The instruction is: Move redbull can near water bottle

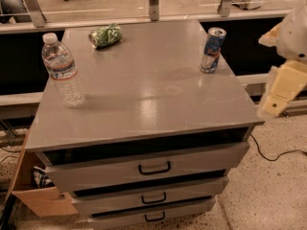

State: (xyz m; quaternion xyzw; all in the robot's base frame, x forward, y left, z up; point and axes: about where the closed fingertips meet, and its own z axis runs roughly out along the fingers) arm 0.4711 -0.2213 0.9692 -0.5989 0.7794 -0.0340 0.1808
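The redbull can (212,50) stands upright near the right edge of the grey cabinet top (144,90). The water bottle (62,71) stands upright near the left edge, far from the can. My gripper (280,92) is at the right side of the view, beyond the cabinet's right edge, lower than and to the right of the can, holding nothing that shows.
A green patterned can (106,35) lies on its side at the back left of the top. The cabinet has three drawers (154,168) in front. A cardboard box (33,195) sits on the floor at lower left. A cable (276,155) runs over the floor at right.
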